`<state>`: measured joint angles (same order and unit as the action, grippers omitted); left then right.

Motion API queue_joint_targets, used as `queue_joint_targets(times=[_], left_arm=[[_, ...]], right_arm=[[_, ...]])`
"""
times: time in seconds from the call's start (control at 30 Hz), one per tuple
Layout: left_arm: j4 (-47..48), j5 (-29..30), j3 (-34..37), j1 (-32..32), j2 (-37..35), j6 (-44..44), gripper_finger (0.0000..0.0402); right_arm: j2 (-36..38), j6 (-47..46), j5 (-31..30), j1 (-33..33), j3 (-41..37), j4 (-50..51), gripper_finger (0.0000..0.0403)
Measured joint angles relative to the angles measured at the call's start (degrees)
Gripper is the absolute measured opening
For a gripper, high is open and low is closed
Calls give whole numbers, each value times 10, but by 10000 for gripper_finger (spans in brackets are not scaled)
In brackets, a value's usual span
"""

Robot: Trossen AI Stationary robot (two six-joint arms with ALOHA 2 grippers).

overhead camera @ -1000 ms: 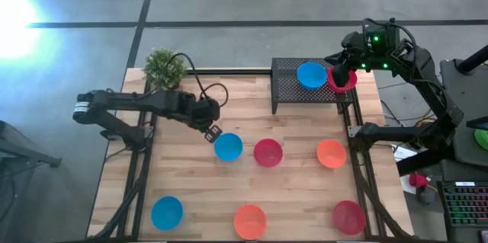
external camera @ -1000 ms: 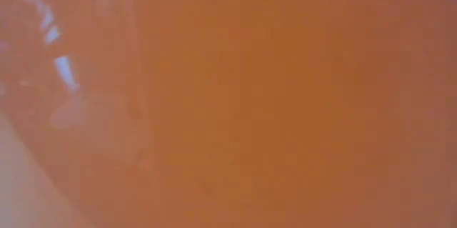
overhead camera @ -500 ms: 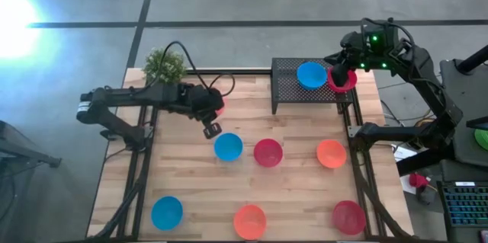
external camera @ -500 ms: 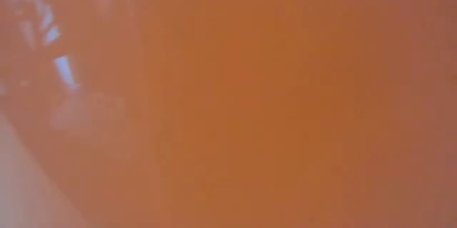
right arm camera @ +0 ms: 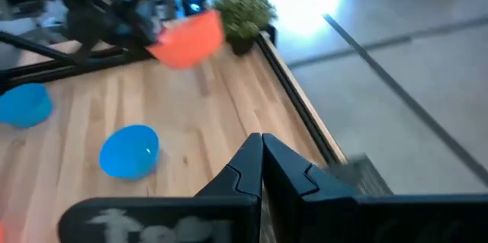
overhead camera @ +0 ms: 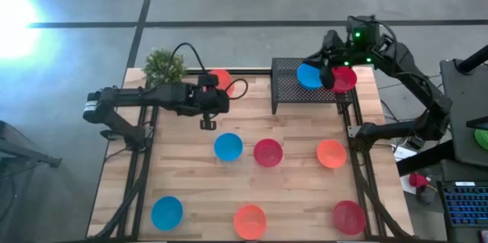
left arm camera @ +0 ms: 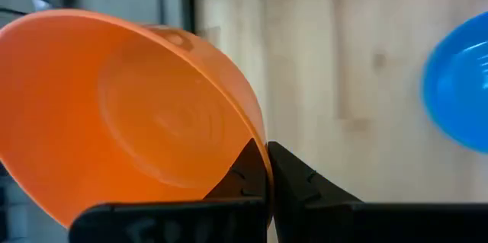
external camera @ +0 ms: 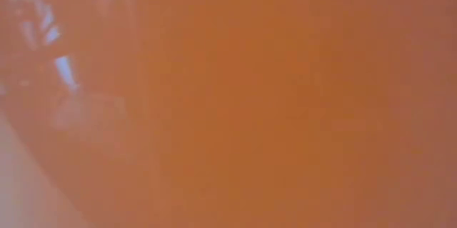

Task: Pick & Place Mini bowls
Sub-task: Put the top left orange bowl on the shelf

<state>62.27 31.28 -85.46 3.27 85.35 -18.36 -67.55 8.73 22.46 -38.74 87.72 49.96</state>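
swinging back from mid-table toward the plant (overhead camera: 164, 65), your left gripper (overhead camera: 215, 92) is now carrying the orange bowl (overhead camera: 219, 81) above the table's (overhead camera: 297, 190) back edge; a second ago that bowl was hidden under the arm. its fingers (left arm camera: 248, 168) are clenching the bowl's rim and holding it tilted. your right gripper (overhead camera: 328, 74) is shifting off the red bowl (overhead camera: 345, 80) on the rack (overhead camera: 286, 94) and is hanging between it and the blue bowl (overhead camera: 308, 75) beside it, fingers pressed together with nothing showing between them in the right wrist view. that is suggesting the red one is placed and the orange one is probably heading for the rack next. you are counting nine bowls: three blue, one on the rack and two on the table; three red, one on the rack and two on the table; three orange, one held and two on the table. one rack and one plant are standing at the back. orange is filling the low view, so nothing there is helping you.
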Motion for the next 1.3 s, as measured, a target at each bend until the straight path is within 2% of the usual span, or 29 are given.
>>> queue_joint_targets(times=[0.2, 0.37, 0.5, 0.7, 0.93, 1.17, 1.3], left_arm=[[-13, 75, -3, -2, 13, -65, 0], [-30, 131, -3, -11, 15, -135, 0], [-52, 137, 0, -18, 17, -179, 0], [-53, 139, 3, -22, 17, -197, 0], [-54, 143, 4, -24, 18, -224, 0], [-52, 187, 4, -29, 19, -268, 0], [-52, 200, 4, -30, 19, -273, 0]], right_arm=[[-29, 32, 0, 52, 0, -81, 8], [-62, 35, 0, 72, 0, -138, 8], [-97, 20, 0, 73, 0, -166, 8], [-138, 37, 1, 77, 4, -184, 14], [-177, 39, 3, 105, 11, -241, 61], [-206, 37, 3, 134, 11, -306, 118], [-223, -8, -1, 136, 11, -341, 138]])
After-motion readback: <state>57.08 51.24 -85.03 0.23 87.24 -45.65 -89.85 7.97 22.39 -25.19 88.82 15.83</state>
